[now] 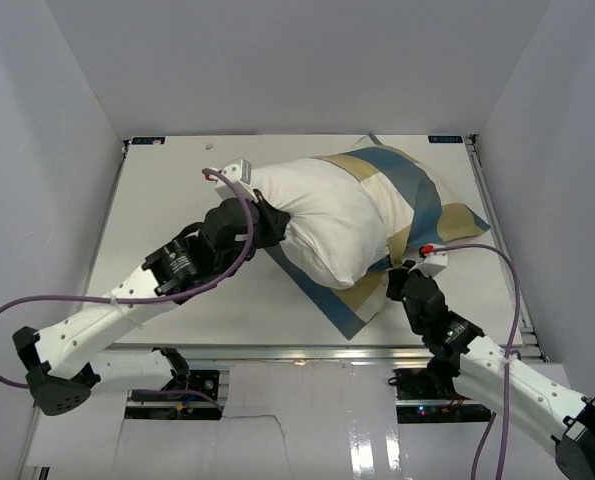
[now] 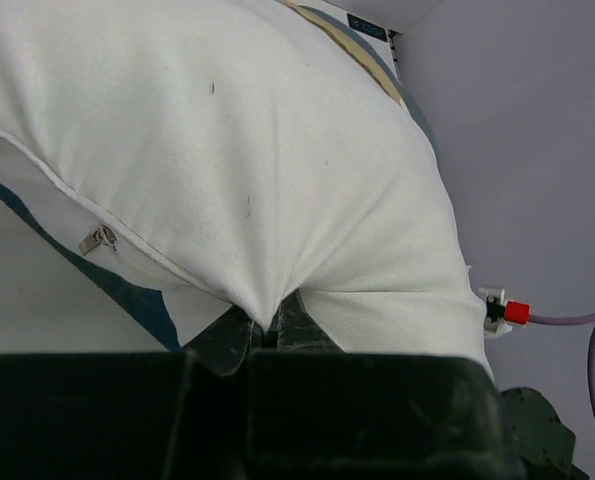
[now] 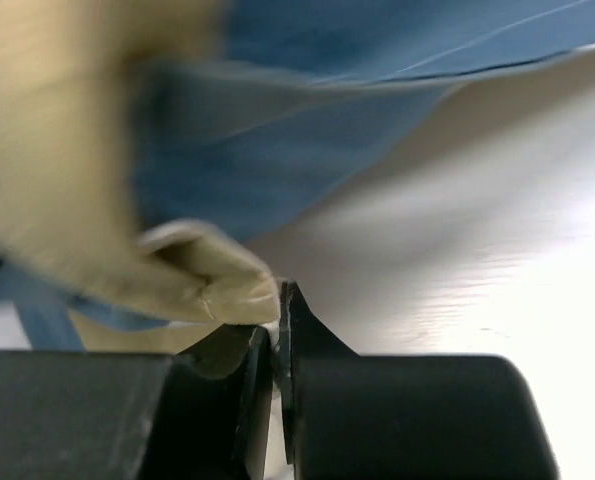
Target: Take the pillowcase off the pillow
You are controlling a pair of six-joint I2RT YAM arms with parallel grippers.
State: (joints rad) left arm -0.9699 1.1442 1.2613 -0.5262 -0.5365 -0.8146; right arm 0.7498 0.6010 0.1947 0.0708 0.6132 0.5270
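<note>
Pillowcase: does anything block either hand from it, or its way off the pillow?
Nothing visible does. The right hand pinches the pillowcase at its edge; the left hand pinches the pillow by the middle of its bare white end.

- The top view is lit evenly and brightly; a soft shadow is cast under the pillow [image 1: 327, 225].
- Glare is seen on the table [image 3: 497, 230] in the right wrist view.
- The pillowcase [image 3: 307, 150] is blurred there.
</note>
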